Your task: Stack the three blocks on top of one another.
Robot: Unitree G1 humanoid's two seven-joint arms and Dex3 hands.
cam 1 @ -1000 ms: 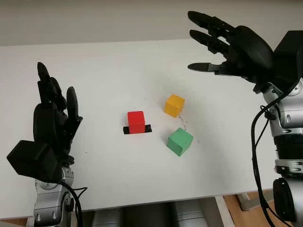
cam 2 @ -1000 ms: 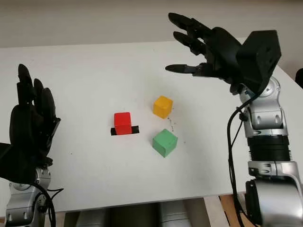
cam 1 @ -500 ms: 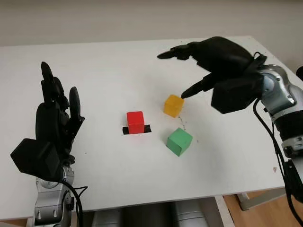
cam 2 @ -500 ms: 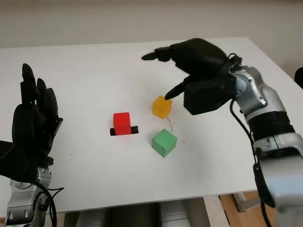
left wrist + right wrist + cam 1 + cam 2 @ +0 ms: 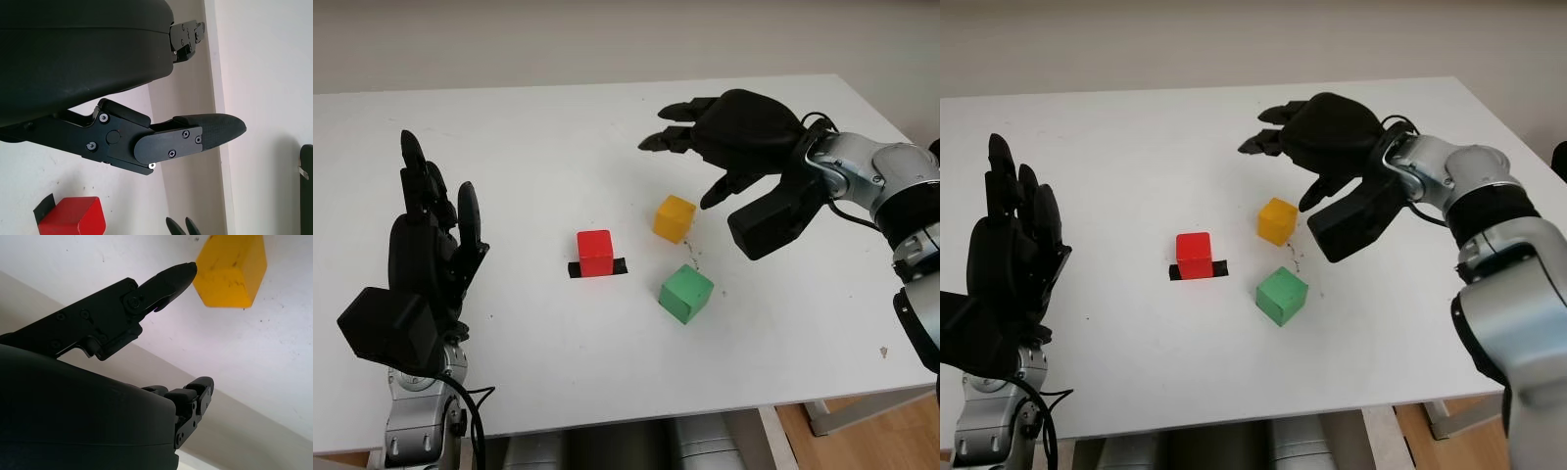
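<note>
Three blocks lie apart on the white table (image 5: 538,137). The red block (image 5: 594,251) sits on a small black strip (image 5: 576,269) near the middle, and it also appears in the left wrist view (image 5: 73,217). The yellow block (image 5: 674,217) is to its right and slightly farther back. The green block (image 5: 685,293) lies nearest the front. My right hand (image 5: 690,162) hovers open above and just behind the yellow block (image 5: 231,269), its thumb (image 5: 166,278) pointing down beside it without touching. My left hand (image 5: 426,235) is raised open at the left side of the table.
The table's front edge (image 5: 636,416) runs well in front of the blocks and its right edge (image 5: 891,127) passes under my right forearm. A grey wall (image 5: 607,39) rises behind the table.
My right hand has swung in from high at the right, come down over the yellow block, then turned, its palm and wrist shifting slightly left. The blocks and left hand have stayed put.
</note>
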